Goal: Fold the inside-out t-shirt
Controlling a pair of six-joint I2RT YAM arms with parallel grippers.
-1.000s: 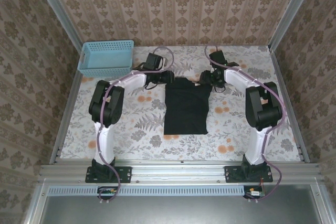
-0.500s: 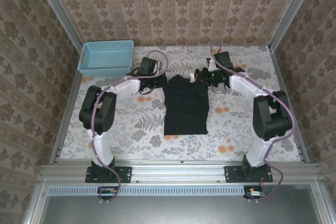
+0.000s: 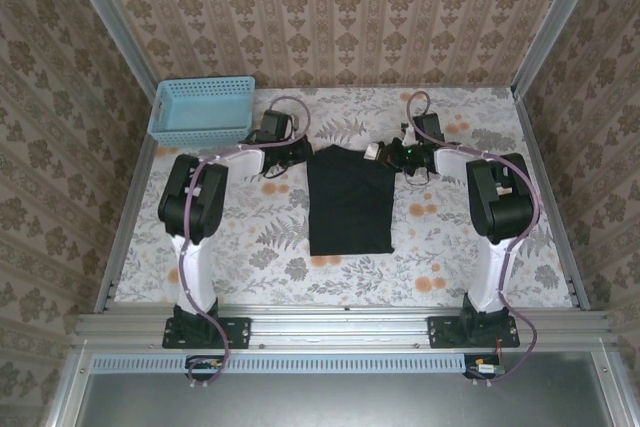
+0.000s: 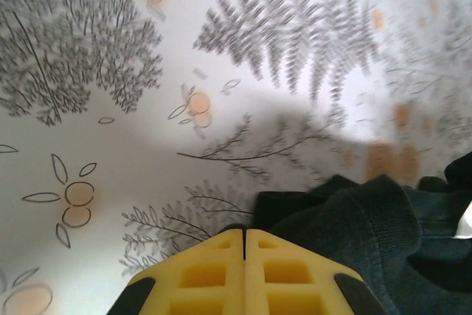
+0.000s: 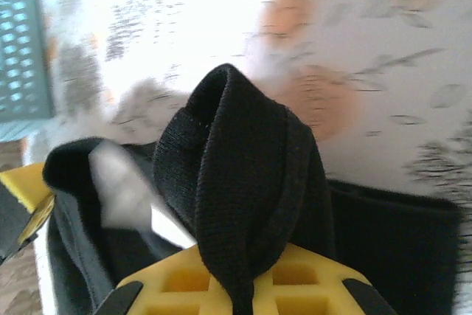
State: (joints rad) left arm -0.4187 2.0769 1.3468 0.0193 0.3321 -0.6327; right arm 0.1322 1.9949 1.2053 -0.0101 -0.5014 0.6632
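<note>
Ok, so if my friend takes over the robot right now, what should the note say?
The t-shirt lies mid-table, a narrow rectangle.
Left gripper: shut at its far left corner, no cloth seen between the fingers.
Right gripper: shut on a bunched fold at the far right corner.
Done: sides look folded in.
Left: likely fold the far end toward the near edge.

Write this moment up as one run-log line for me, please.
t-shirt: narrow rectangle, flat on table | left gripper: shut at its far-left corner, hold unclear | right gripper: shut on fabric, far-right corner
</note>
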